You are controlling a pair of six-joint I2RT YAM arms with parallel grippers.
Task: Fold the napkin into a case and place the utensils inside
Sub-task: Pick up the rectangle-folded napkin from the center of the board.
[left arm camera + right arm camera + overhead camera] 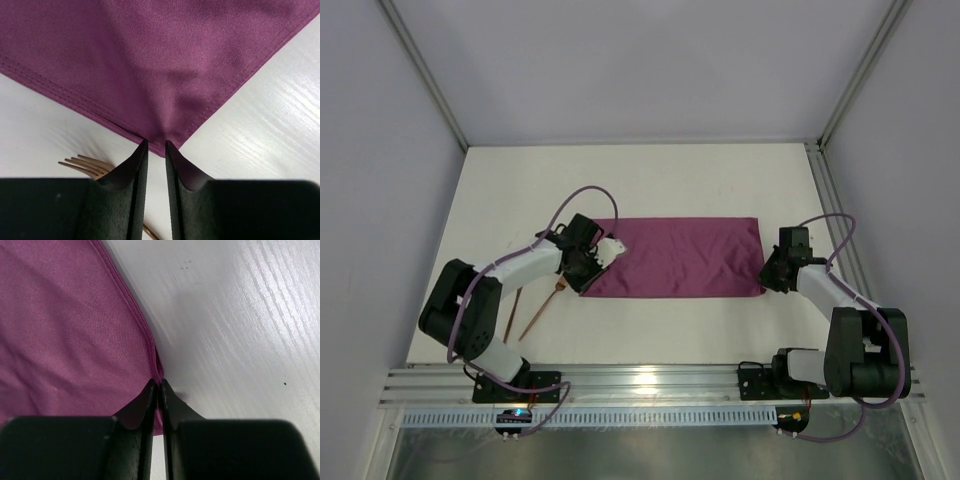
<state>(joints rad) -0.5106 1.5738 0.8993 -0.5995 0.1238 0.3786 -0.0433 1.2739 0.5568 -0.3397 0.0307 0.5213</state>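
The plum-purple napkin [675,258] lies flat on the white table as a wide rectangle. My left gripper [586,272] is at its near left corner. In the left wrist view the fingers [138,165] stand a narrow gap apart, with the napkin corner [159,146] at their tips and white table showing between them. My right gripper [767,276] is at the near right corner, shut on the napkin's hemmed edge [156,371]. The copper fork [542,312] and a second slim copper utensil [512,313] lie left of the napkin. The fork's tines [82,163] show beside the left fingers.
The table's white surface [650,180] extends behind the napkin to grey walls. A metal rail [650,382] runs along the near edge by the arm bases. A frame post [825,190] borders the right side.
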